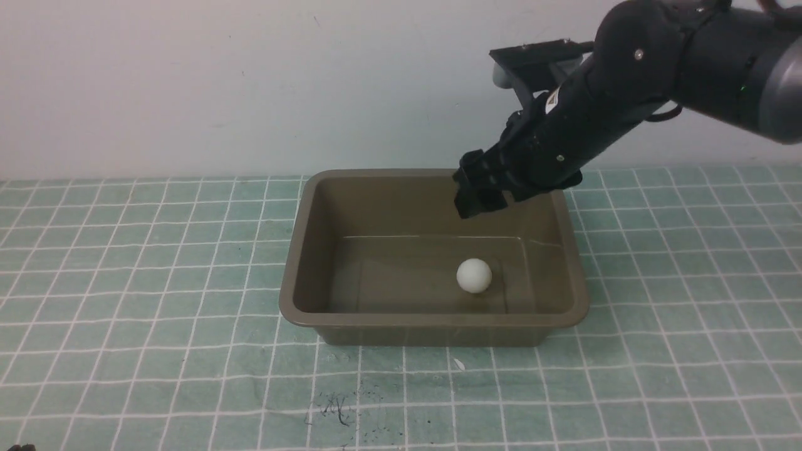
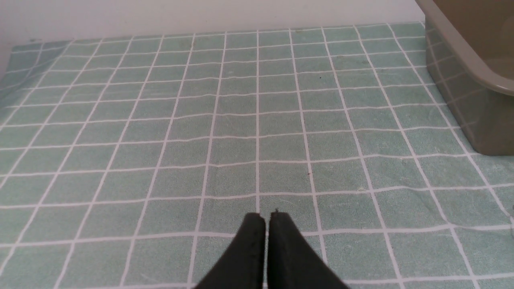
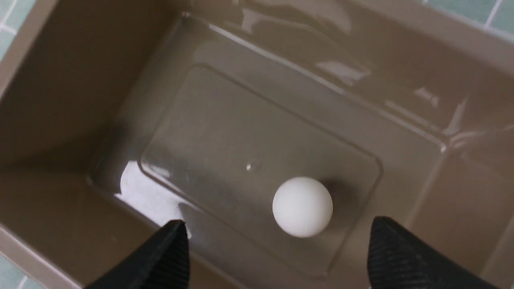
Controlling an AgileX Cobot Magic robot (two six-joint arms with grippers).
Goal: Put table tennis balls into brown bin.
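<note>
Ball (image 1: 473,275) lies on the floor of the bin (image 1: 289,282), toward 3 o'clock from its middle. The right arm (image 1: 564,144) reaches over the far rim. The right jaws are wide open and hold nothing. From the front, the ball sits at 6 o'clock from them, not touching. The left jaws are pressed together, empty, above the tabletop (image 2: 160,120).

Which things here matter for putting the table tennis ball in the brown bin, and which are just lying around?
Job: table tennis ball, lying in the brown bin; right gripper, open above the bin; left gripper, shut, beside the bin.
Lying about: checked cloth; white scrap and dark marks on it.
</note>
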